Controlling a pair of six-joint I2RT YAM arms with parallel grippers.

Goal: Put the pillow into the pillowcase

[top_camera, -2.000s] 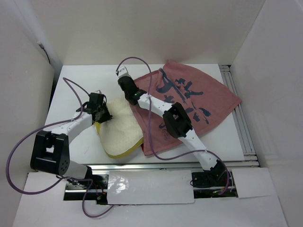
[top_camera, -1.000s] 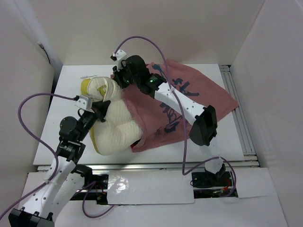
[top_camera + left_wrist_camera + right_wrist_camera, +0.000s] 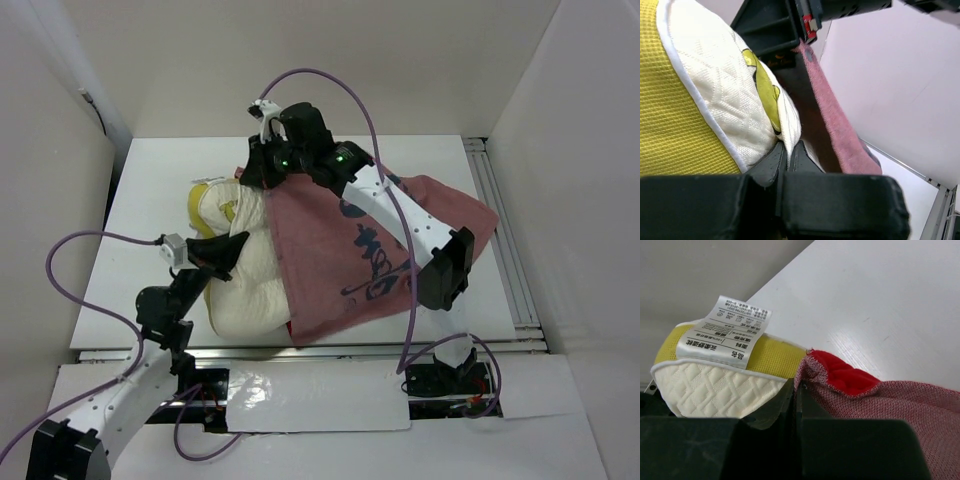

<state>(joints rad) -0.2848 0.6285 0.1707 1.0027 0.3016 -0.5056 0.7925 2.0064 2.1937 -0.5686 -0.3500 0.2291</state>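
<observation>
Our left pincer (image 3: 786, 150) is clamped tight on a fold of the pillow (image 3: 243, 285) near its piped edge. Our right pincer (image 3: 796, 385) is closed on the hem of the pillowcase (image 3: 350, 265), at the far corner of its mouth, touching the pillow's corner that carries the label (image 3: 725, 335).

The pillow is held up over the left-centre of the table (image 3: 150, 180). Its right side is under the left edge of the pillowcase, which spreads pink side up toward the right. From the left wrist view the hem stands raised above the pillow with a dark gap between, so we judge the mouth is open over it. We cannot tell for certain whether the pillow's edge is inside the pillowcase or only beneath it.

We reckon the task is at an early-middle stage: both grips are made and the mouth meets the pillow, but most of the pillow shows. The pillowcase must yet be drawn leftward over it, or the pillow pushed in, until the yellow corner and label vanish.
</observation>
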